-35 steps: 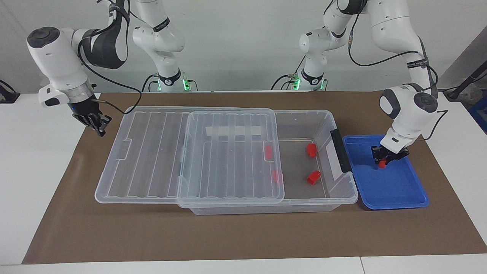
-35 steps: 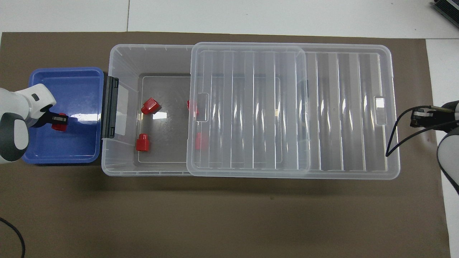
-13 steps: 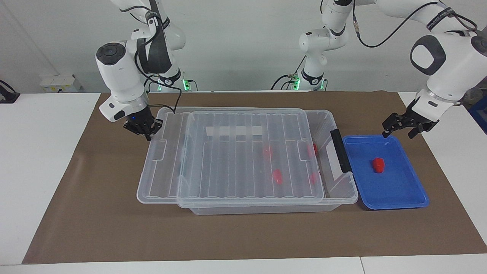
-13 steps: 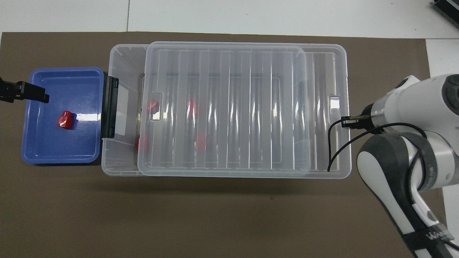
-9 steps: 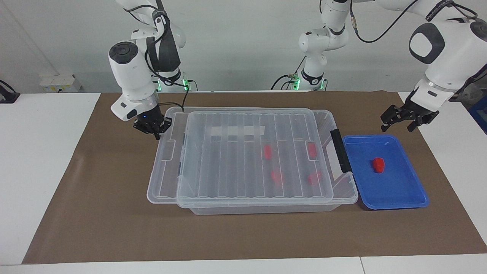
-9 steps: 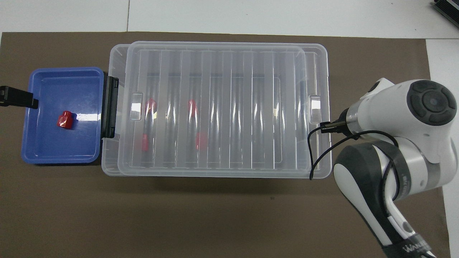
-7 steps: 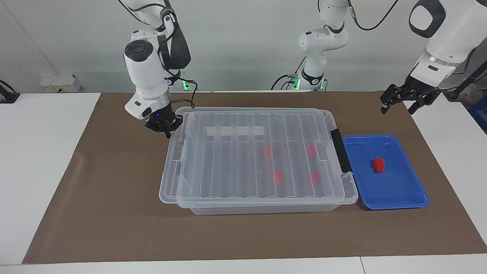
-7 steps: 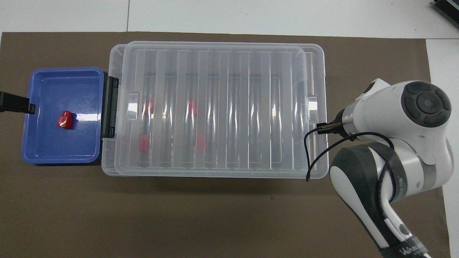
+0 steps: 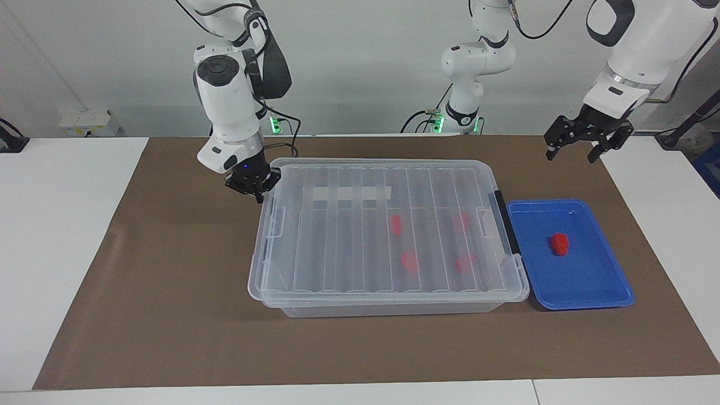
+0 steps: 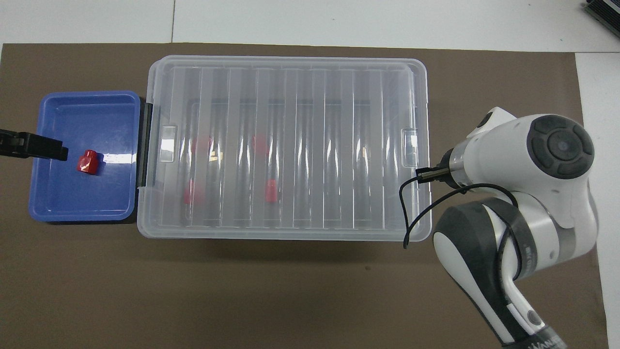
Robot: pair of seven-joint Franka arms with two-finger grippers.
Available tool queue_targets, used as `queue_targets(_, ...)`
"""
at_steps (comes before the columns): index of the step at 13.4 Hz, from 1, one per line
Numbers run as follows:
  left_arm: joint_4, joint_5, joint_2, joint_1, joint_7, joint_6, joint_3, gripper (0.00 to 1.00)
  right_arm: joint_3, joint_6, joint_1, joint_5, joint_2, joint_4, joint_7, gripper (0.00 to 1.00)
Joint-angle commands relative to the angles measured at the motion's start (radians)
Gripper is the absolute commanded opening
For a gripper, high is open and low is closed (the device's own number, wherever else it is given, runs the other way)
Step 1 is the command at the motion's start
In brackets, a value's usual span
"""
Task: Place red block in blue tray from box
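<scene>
One red block point(image 9: 559, 243) point(image 10: 88, 161) lies in the blue tray point(image 9: 585, 281) point(image 10: 72, 203), with nothing touching it. Several more red blocks point(image 9: 409, 261) point(image 10: 271, 190) show through the ribbed clear lid point(image 9: 337, 236) point(image 10: 339, 97), which covers the whole box point(image 9: 394, 308). My right gripper point(image 9: 256, 191) is shut, its fingertips against the lid's short end toward the right arm's end of the table; the overhead view shows it just beyond the wrist. My left gripper point(image 9: 572, 153) hangs open and empty, high over the tray's outer end, and one of its fingers point(image 10: 36, 147) shows in the overhead view.
A black clip handle point(image 9: 504, 225) point(image 10: 144, 145) sits on the box's short end, right beside the tray. Box and tray rest on a brown mat point(image 9: 169, 315) point(image 10: 290, 291), with white table point(image 9: 56, 253) around it.
The left gripper let go of the red block in the tray and rose away. The right gripper pushed the lid toward the tray until it covered the box.
</scene>
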State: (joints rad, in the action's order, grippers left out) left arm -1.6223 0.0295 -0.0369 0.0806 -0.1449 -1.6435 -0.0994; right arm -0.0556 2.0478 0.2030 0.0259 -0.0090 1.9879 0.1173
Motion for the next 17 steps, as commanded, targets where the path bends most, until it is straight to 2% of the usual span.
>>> queue_targets(1,0.056,-0.02,-0.002,0.002,-0.004,0.034,0.01,1.0,0.0,0.015,-0.002,-0.021,-0.011,0.008,-0.028,0.0)
queue_targets(3,0.094,-0.025,0.018,0.001,-0.002,0.079,0.014,1.0,0.0,0.011,-0.004,-0.021,-0.011,-0.001,-0.021,0.0)
queue_targets(5,0.081,-0.034,0.009,-0.009,0.001,0.073,0.006,1.0,0.006,-0.006,-0.017,-0.024,-0.031,-0.001,-0.018,0.0)
queue_targets(8,0.053,-0.033,0.0,-0.009,-0.001,0.065,0.006,1.0,0.01,-0.067,-0.092,-0.024,-0.071,-0.001,0.007,0.0)
queue_targets(9,0.05,-0.033,-0.001,-0.009,0.002,0.065,0.006,1.0,0.01,-0.096,-0.117,-0.024,-0.078,-0.001,0.022,0.11)
queue_targets(10,0.05,-0.033,-0.001,-0.009,0.004,0.068,0.006,1.0,0.01,-0.109,-0.134,-0.024,-0.088,-0.001,0.047,0.77)
queue_targets(11,0.05,-0.033,-0.001,-0.007,0.004,0.073,0.006,1.0,0.01,-0.11,-0.155,-0.024,-0.091,-0.007,0.08,0.99)
queue_targets(15,0.035,-0.033,-0.009,-0.013,-0.001,0.063,0.006,1.0,0.013,-0.172,-0.215,-0.024,-0.075,-0.108,0.133,0.99)
queue_targets(17,-0.004,-0.033,-0.023,-0.024,-0.002,0.024,0.006,1.0,0.013,-0.217,-0.24,-0.023,-0.071,-0.176,0.136,1.0)
